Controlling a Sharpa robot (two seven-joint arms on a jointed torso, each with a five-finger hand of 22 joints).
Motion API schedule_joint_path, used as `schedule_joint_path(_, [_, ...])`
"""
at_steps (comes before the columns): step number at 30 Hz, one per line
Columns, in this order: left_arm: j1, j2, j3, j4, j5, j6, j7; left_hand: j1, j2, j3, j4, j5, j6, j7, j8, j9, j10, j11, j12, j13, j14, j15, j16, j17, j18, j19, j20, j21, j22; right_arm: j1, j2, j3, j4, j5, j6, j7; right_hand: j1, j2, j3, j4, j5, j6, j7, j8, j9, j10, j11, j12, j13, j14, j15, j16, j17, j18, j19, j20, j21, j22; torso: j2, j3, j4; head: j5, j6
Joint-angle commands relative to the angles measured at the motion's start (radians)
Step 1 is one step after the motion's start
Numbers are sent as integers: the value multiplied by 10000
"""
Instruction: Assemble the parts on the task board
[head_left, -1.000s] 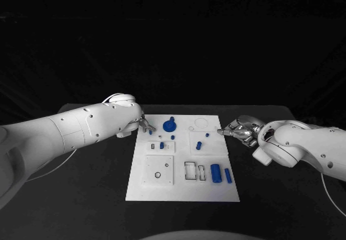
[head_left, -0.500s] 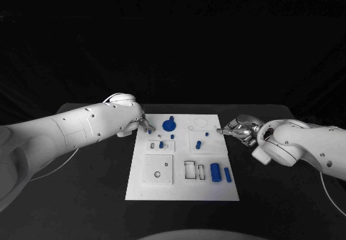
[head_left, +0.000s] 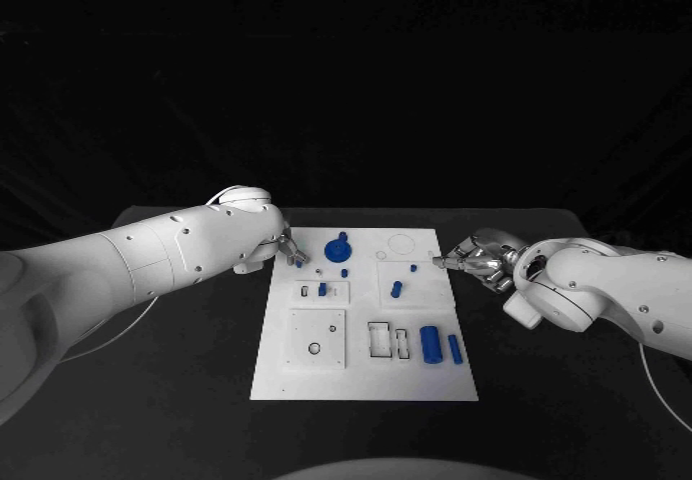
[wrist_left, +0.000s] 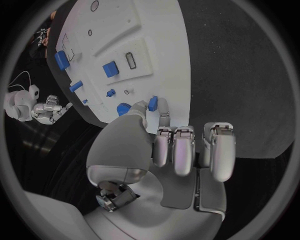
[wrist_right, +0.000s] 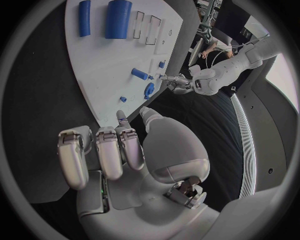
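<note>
Left hand (wrist_left: 164, 150), pinching a small blue part (wrist_left: 152, 103) at the task board's (head_left: 364, 385) ten o'clock corner, hasn't shifted, so we judge seating ongoing, while our right hand (head_left: 476, 262) waits, fingers curled empty.

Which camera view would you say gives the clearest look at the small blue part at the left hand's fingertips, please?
The left wrist view: the small blue part sits large at the left hand's fingertips, over the task board's edge. The head view shows it tiny and half hidden beside the fingers. The right wrist view shows that hand far off, the part indistinguishable.
</note>
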Motion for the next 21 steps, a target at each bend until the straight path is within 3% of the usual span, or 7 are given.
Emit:
schedule_joint_path(1, [-3,36,4,-1,35,196,149,305,37,174,0,93,-13,-79,-59,-20,1058,-65,25,2635,1061,26,26,2634,-73,1053,13,24,2635,-4,1,-2,13,-112,137,-41,116,-18,-56,5,50,-60,-9,22,17,1047,95,28,2635,1079,68,41,2627,-67,1047,104,45,2629,-2,-1,7,-8,3])
schedule_joint_path(5, [-8,41,4,-10,46,131,242,685,73,447,-1,253,-31,-95,-95,-26,1058,-80,25,2635,1061,24,26,2634,-73,1053,13,24,2635,-4,-1,-2,9,-113,139,-55,116,-18,-56,5,50,-60,-9,22,17,1047,95,28,2635,1079,68,41,2627,-67,1047,104,45,2629,-6,-2,4,-8,10])
schedule_joint_path(14, [-16,44,3,-14,104,107,561,1509,2,1346,-1,1494,-67,-102,-145,0,1058,-92,25,2635,1061,22,26,2634,-73,1053,15,24,2635,-4,12,-2,7,-120,146,-77,123,-18,-63,6,52,-79,-7,21,18,1047,96,28,2635,1079,68,41,2627,-67,1047,105,45,2629,0,-2,8,-4,29])
schedule_joint_path(21, [-17,19,3,35,146,-23,792,1887,-254,2689,-18,1642,-46,-34,-121,102,1058,-46,25,2635,1061,26,26,2634,-73,1053,43,24,2635,-4,3,-2,6,-130,142,-91,123,-18,-63,6,52,-79,-7,21,18,1047,96,28,2635,1079,68,41,2627,-67,1047,105,45,2629,-3,-6,12,-8,20])
